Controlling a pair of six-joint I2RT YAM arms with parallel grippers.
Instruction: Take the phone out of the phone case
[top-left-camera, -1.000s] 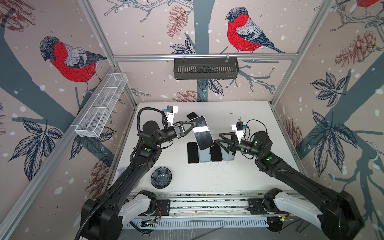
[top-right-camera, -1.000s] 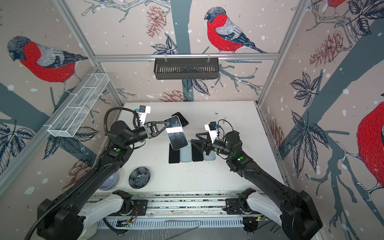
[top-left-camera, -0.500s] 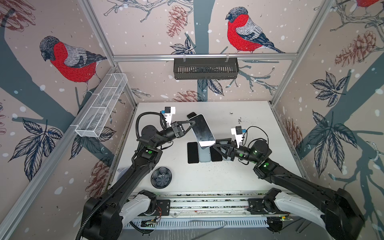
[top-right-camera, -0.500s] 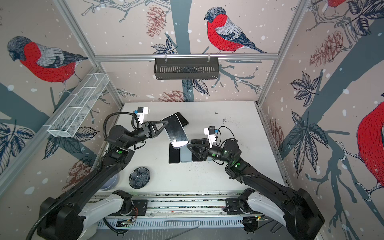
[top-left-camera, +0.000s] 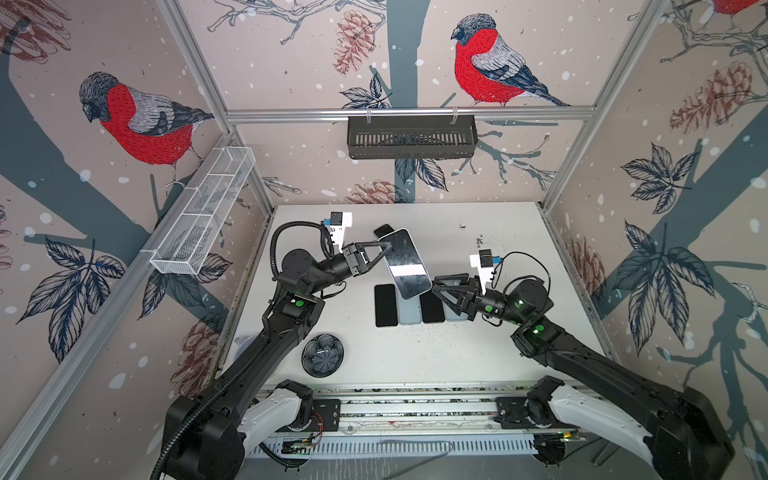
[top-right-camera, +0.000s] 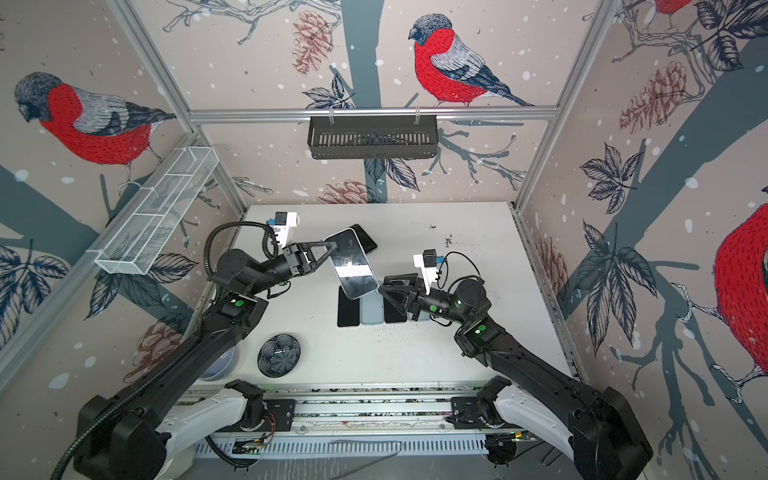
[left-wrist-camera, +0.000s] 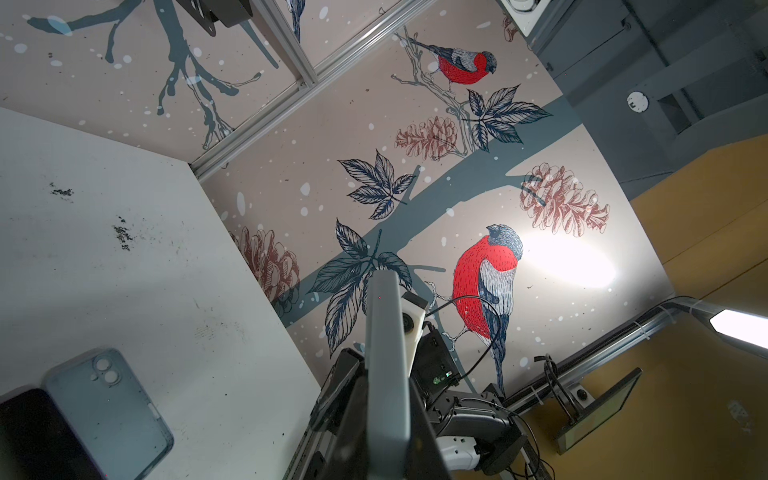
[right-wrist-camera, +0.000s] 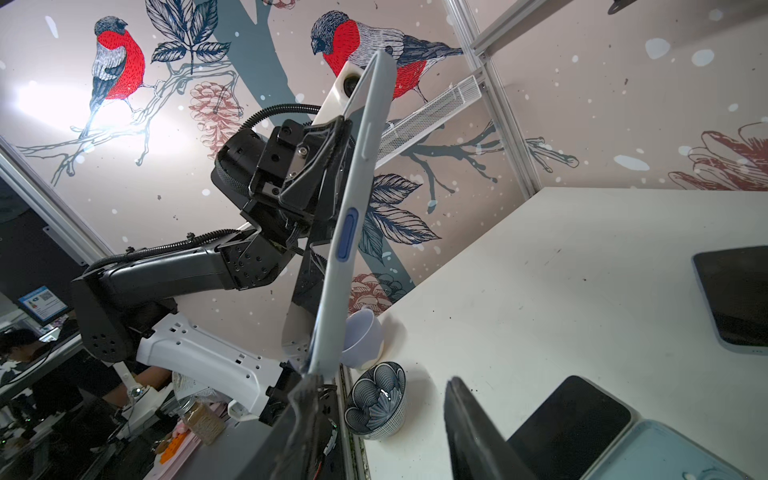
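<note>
Pale-blue cased phone (top-left-camera: 405, 262) slants far-left to near-right.

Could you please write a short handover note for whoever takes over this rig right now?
Left gripper: shut on the cased phone, holding it tilted in the air above the row of phones and cases on the table.
Right gripper: fingers open at the phone's lower corner, not closed on it.
Done: cased phone lifted.
Left: the phone is not yet out of its pale blue case; grip and separate them.
</note>
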